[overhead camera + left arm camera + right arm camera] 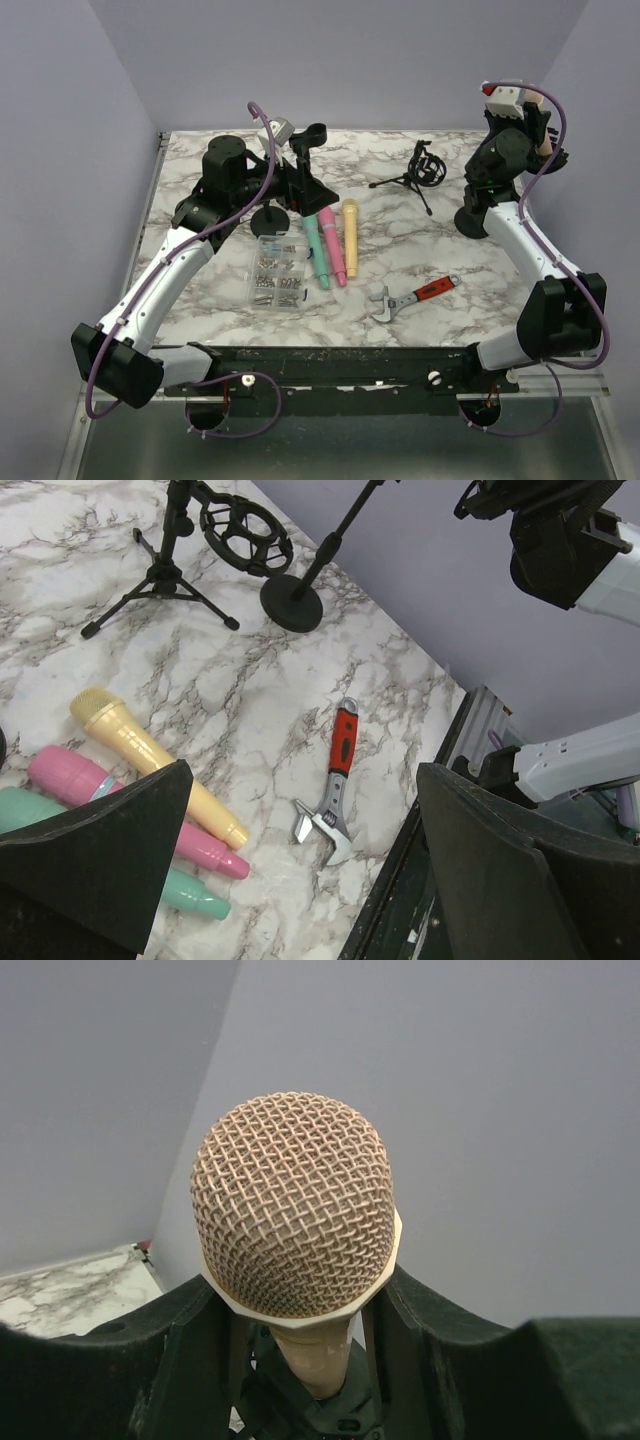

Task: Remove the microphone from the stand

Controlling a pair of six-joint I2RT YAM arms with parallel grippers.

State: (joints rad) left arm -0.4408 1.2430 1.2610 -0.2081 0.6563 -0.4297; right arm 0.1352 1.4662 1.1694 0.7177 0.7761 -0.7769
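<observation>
The microphone (292, 1218) is pinched below its mesh head between the fingers of the right gripper (300, 1345), raised near the stand (291, 603) at the far right of the table (400, 265). The left gripper (305, 770) is held with fingers spread wide, grasping nothing.

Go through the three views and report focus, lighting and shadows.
Top external: even, soft light, faint shadows on the white marble table, all sharp. Left wrist: the red-handled adjustable wrench is crisp, the left gripper's black fingers dark and soft. Right wrist: the tan mesh-headed microphone is sharp, the right gripper's fingers underexposed.
</observation>
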